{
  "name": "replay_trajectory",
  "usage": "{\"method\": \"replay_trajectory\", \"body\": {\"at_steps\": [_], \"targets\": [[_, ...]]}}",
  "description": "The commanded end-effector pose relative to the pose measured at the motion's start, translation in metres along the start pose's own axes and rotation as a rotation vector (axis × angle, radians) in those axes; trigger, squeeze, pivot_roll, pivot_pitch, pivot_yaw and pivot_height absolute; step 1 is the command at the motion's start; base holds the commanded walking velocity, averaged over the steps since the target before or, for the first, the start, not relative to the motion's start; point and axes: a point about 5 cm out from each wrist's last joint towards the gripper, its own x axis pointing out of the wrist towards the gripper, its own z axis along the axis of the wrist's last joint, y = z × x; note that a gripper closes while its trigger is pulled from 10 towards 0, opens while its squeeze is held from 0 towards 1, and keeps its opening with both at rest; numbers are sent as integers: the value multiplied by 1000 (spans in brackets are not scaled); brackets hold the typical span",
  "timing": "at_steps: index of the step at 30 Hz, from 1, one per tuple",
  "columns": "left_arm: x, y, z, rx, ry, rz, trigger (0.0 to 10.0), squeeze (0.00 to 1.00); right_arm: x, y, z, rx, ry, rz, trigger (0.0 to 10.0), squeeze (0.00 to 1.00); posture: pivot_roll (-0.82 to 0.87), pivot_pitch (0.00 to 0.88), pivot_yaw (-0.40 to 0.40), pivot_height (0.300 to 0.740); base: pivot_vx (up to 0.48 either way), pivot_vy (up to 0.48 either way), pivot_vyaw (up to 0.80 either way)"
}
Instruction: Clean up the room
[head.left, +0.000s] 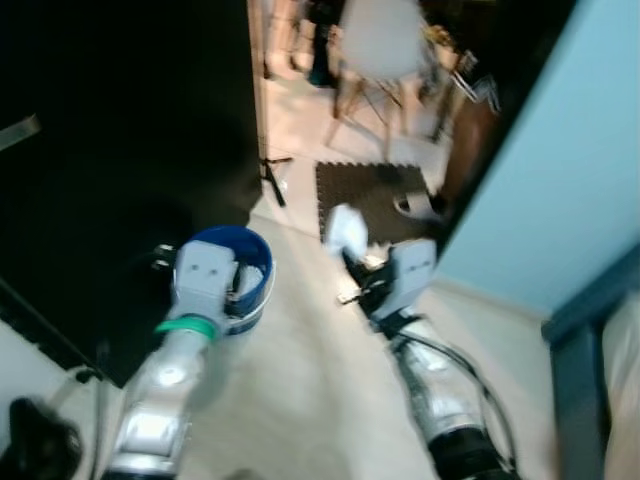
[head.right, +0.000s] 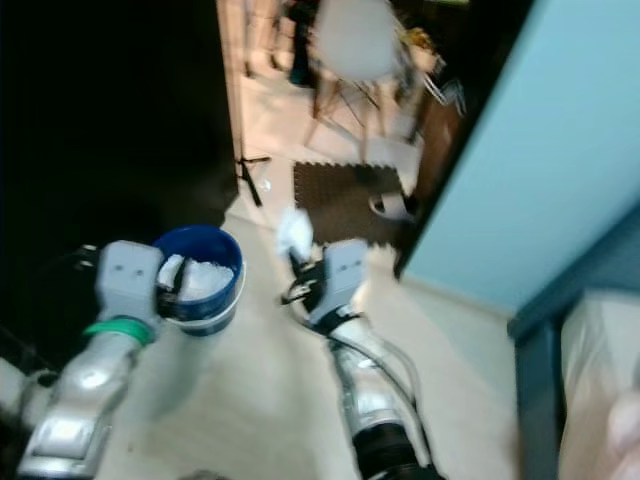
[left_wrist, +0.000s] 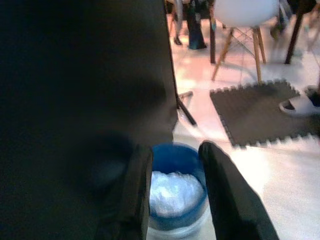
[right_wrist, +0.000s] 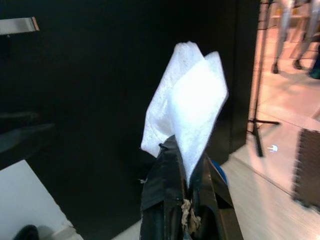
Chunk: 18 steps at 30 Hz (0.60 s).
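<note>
— What's nearest you?

— The two silver arms, reaching out over the pale floor (head.left: 300, 380). The left gripper (left_wrist: 172, 200) points toward a blue bucket (head.left: 243, 272): its fingers (left_wrist: 136, 195) are spread wide and empty, short of the bucket's rim. The bucket is upright.

— Anything in the bucket?

— White crumpled stuff (left_wrist: 172, 192), paper or plastic, I can't tell which. It fills the bottom.

— And the other arm?

— The right gripper (right_wrist: 184, 192) is level with the bucket and just to its right, apart from it. Its fingers are closed tight on a white tissue (right_wrist: 187, 107), pinching the lower edge. The tissue stands up above the fingertips, folded, two corners pointing up. It's not over the bucket, but beside it.

— What's left of the bucket?

— A big black panel (head.left: 120, 150), tall and dark. The bucket sits right at its foot.

— Beyond the bucket?

— A thin black stand leg (head.left: 275, 180) on the floor by the panel's edge. Then a dark foam mat (head.left: 365, 195) with jigsaw edges, further on and to the right. A pale slipper (head.left: 418, 207) lies on the mat's far right side.

— Further still?

— A white chair (head.left: 380, 45) on wooden legs, past the mat. Behind it someone's legs (left_wrist: 192, 25), blurred. To the bucket's right runs a light blue wall (head.left: 560, 170).
</note>
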Motion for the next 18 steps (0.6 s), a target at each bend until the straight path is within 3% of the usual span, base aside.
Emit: {"method": "replay_trajectory", "body": {"at_steps": [1, 18], "targets": [[-2, -9, -3, 1, 19, -29, 10000, 0, -8, -12, -6, -3, 31, -42, 10000, 0, 72, 0, -5, 733, 472, 0, 613], [2, -5, -3, 16, 19, -33, 10000, 0, -6, -21, -2, -6, 5, -104, 10000, 0, 64, 0, 17, 733, 471, 0, 36]]}}
